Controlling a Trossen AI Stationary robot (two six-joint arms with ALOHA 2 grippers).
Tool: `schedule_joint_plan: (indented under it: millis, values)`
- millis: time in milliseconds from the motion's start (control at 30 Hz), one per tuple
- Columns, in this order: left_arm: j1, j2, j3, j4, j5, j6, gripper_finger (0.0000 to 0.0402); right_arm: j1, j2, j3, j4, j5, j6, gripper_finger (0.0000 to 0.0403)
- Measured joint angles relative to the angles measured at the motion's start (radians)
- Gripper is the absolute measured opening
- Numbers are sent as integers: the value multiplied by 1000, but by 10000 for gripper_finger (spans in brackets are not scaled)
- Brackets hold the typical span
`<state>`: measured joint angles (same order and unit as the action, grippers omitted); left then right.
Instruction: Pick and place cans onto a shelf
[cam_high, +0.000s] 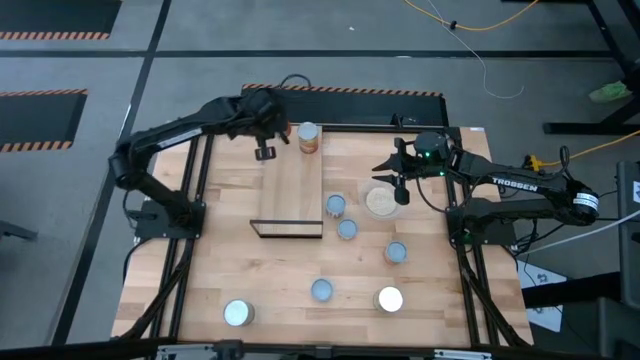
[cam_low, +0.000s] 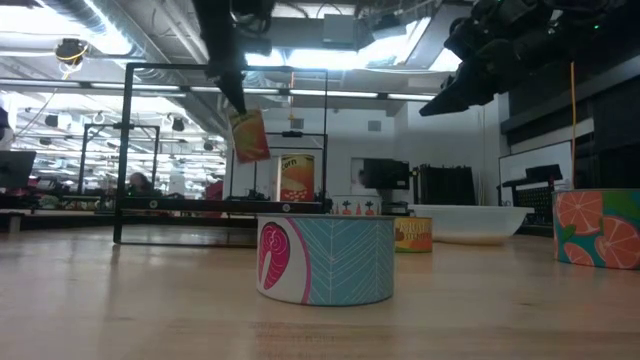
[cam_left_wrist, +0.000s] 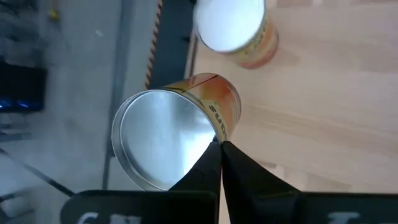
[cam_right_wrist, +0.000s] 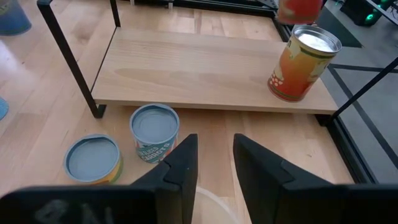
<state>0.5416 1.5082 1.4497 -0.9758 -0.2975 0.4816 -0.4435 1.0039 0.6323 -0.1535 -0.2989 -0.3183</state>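
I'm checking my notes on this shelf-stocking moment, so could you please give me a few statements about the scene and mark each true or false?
1. The left pincer is shut on a tilted can, held in the air. True.
2. The shelf carries no can at all. False: one orange can stands upright at its far end.
3. The right pincer is open and holds nothing. True.
4. The clear bowl sits on the shelf. False: it rests on the table, beside the shelf, below the right pincer.
5. Two blue-topped cans stand on the table close by the shelf's edge. True.
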Motion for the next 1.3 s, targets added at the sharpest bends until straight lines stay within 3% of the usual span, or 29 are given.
schedule_joint_plan:
  millis: [133,533,1300]
  values:
    - [21,55,8,-11,61,0,0,0,0,0,0,0,0,108]
    - [30,134,8,-7,88,1,0,0,0,0,0,0,-3,108]
    - [63,146,8,9,155,-10,0,0,0,0,0,0,-4,108]
